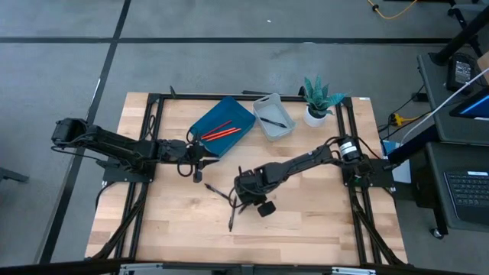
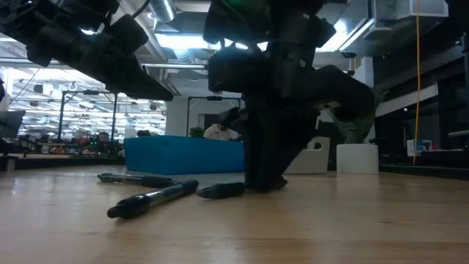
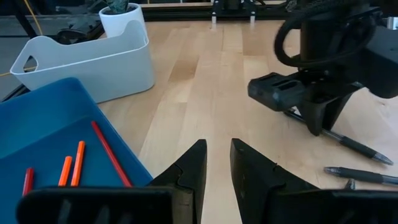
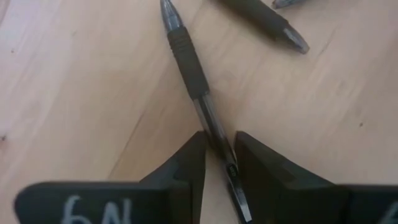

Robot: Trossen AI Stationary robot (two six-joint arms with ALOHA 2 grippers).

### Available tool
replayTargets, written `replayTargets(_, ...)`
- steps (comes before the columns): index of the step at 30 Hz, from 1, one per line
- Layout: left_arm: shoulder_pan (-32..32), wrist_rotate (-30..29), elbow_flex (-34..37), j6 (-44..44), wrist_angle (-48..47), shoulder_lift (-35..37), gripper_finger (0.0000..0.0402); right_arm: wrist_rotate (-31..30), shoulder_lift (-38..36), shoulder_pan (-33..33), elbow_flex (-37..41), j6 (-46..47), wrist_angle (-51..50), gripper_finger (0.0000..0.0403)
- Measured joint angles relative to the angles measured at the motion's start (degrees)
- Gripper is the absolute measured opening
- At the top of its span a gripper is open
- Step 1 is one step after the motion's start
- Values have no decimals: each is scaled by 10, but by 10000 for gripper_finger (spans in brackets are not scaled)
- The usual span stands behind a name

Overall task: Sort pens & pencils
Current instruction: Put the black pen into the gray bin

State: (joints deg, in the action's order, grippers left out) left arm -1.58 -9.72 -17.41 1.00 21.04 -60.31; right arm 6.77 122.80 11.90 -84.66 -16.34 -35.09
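Observation:
Several black pens lie on the wooden table; one runs between the fingertips of my right gripper, which points steeply down over it, open, a finger on either side. Another pen lies just beyond, and others lie nearby. Red and orange pencils lie in the blue tray. My left gripper hangs open beside the tray's near corner with nothing between its fingers.
A white bin holding a pen stands right of the blue tray. A potted plant stands at the far right. Bare wood lies toward the table's near edge. Black frame rails run along both sides.

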Motion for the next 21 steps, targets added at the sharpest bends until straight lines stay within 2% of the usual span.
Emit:
replayTargets(6,0,1,0,0,0,0,66,10,1,-6,1,11,-3,81)
replayTargets(12,0,1,0,0,0,0,66,11,2,-11,1,24,-6,25)
replayTargets(21,0,1,0,0,0,0,66,15,2,-12,2,22,-6,25)
